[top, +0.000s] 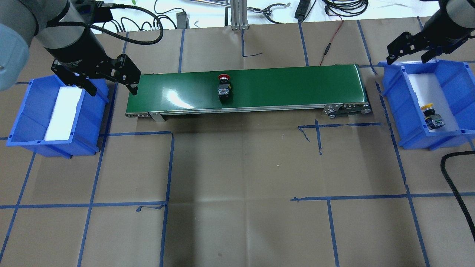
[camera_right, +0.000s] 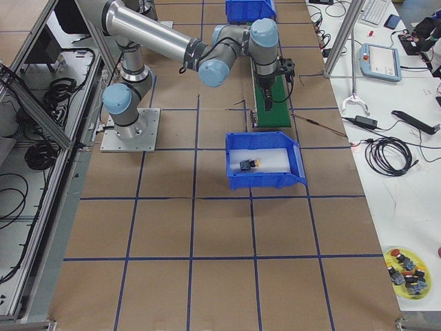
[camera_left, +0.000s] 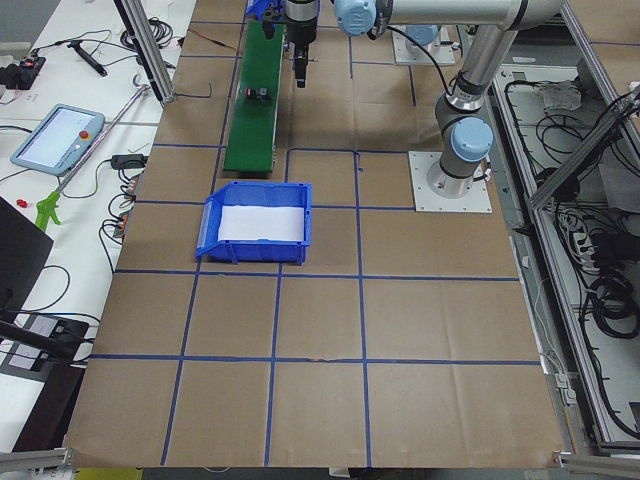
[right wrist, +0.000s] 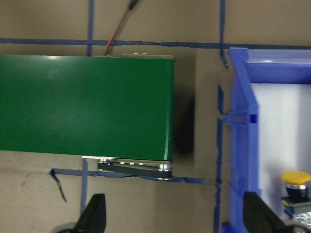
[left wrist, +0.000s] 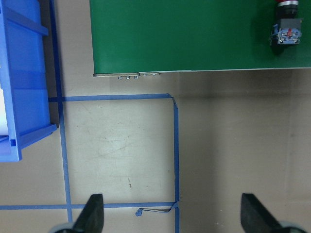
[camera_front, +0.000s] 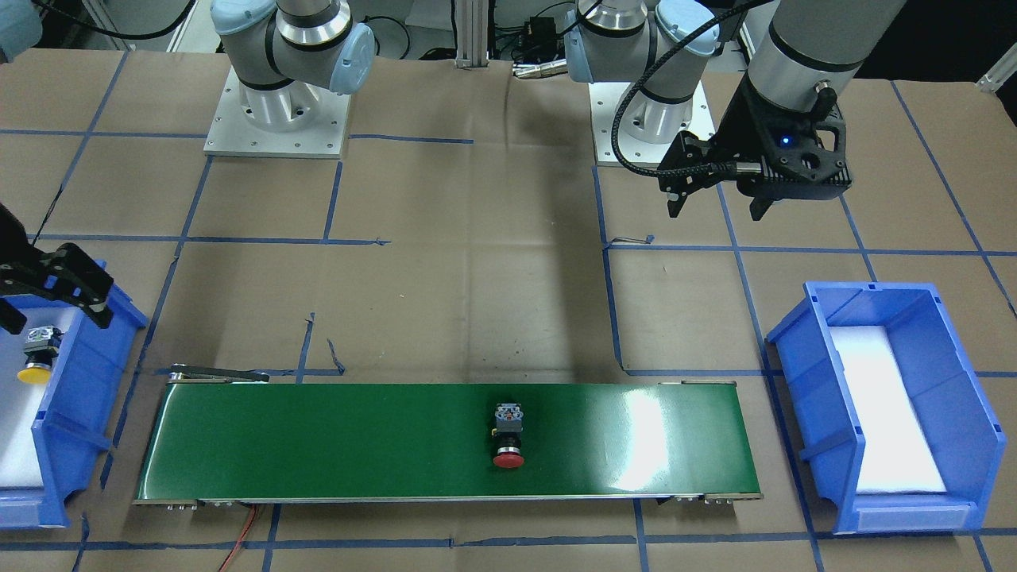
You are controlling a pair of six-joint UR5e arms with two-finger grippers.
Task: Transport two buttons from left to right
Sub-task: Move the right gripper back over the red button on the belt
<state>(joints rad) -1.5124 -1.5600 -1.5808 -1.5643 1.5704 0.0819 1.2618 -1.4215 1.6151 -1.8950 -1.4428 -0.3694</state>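
While the red-capped push-button switch (top: 223, 88) lay on its side near the middle of the long green conveyor belt (top: 282, 87), the yellow-capped push-button switch (top: 432, 115) lay inside the right-hand blue plastic bin (top: 393, 96). Left gripper (top: 111, 89) hung above the bare taped table beside the belt, fingers spread wide, holding nothing. Right gripper (top: 407, 59) hung near the gap between the belt's end and its bin, likewise wide apart and empty.
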